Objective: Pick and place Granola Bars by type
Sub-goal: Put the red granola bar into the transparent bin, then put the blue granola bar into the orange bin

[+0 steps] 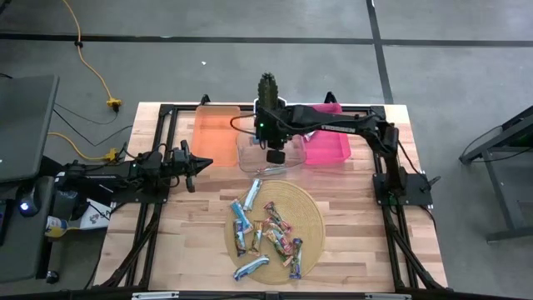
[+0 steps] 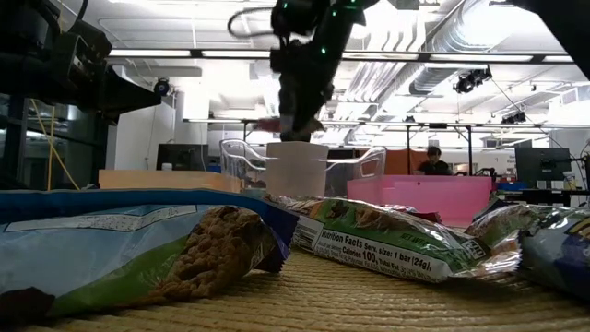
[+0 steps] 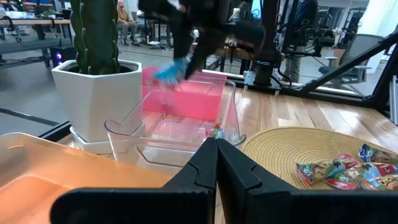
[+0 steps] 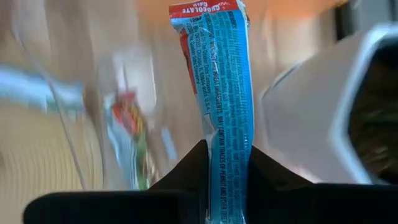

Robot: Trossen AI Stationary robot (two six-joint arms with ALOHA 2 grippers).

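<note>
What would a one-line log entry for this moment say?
right gripper: shut on blue bar, above clear bin | left gripper: shut, waiting beside orange bin

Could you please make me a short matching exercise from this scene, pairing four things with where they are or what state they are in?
Things:
1. blue granola bar
2. left gripper
3. cactus pot
4. woven mat

Places or states:
A. shut and empty, at the table's left side
B. under the pile of loose bars
C. clamped in the right gripper above the clear bin
D. standing at the table's far edge, behind the clear bin

Pairs: 1-C, 2-A, 3-D, 4-B
</note>
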